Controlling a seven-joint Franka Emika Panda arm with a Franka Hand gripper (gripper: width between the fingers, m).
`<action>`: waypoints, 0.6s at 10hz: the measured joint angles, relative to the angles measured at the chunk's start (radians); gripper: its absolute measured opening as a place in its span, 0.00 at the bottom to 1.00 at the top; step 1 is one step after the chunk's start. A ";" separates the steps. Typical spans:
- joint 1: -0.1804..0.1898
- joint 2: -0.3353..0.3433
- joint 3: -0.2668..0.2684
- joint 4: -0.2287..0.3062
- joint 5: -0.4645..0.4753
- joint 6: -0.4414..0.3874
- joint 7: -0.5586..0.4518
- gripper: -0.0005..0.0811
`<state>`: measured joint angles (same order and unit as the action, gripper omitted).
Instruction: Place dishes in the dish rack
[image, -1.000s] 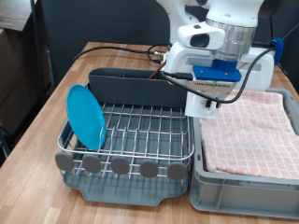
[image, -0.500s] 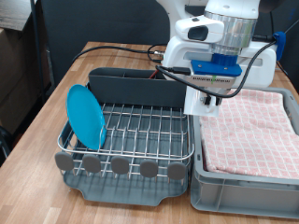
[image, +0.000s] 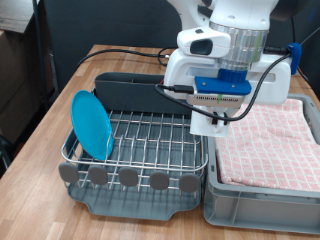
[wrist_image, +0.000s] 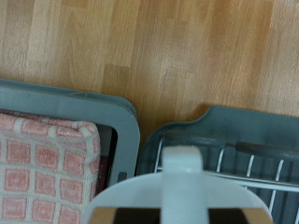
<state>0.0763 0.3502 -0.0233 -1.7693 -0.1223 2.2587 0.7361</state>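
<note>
My gripper (image: 214, 116) hangs over the right edge of the dish rack (image: 150, 138), beside the bin. It is shut on the white handled mug (image: 209, 123), held above the wire grid. In the wrist view the mug (wrist_image: 174, 191) fills the lower middle, over the rack's dark tray rim (wrist_image: 217, 118). The turquoise-blue plate (image: 92, 125) stands on edge in the rack at the exterior view's left. The grey caddy (image: 135, 92) runs along the rack's back and the round tabs (image: 128, 178) along its front. The wooden spoon is out of view.
A grey bin (image: 215, 185) lined with pink checked cloth (image: 265, 140) sits right of the rack; it also shows in the wrist view (wrist_image: 117, 110). Black cables (image: 130, 55) lie on the wooden table (image: 60, 100) behind the rack.
My gripper with the mug has moved left and a little down, from over the bin's edge to over the rack's right edge.
</note>
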 joint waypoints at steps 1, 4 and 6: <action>0.000 0.019 -0.003 0.022 0.000 -0.008 0.000 0.09; 0.000 0.064 -0.011 0.072 -0.004 -0.038 -0.002 0.09; 0.000 0.090 -0.019 0.092 -0.010 -0.038 -0.003 0.09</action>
<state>0.0761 0.4403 -0.0422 -1.6773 -0.1320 2.2209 0.7326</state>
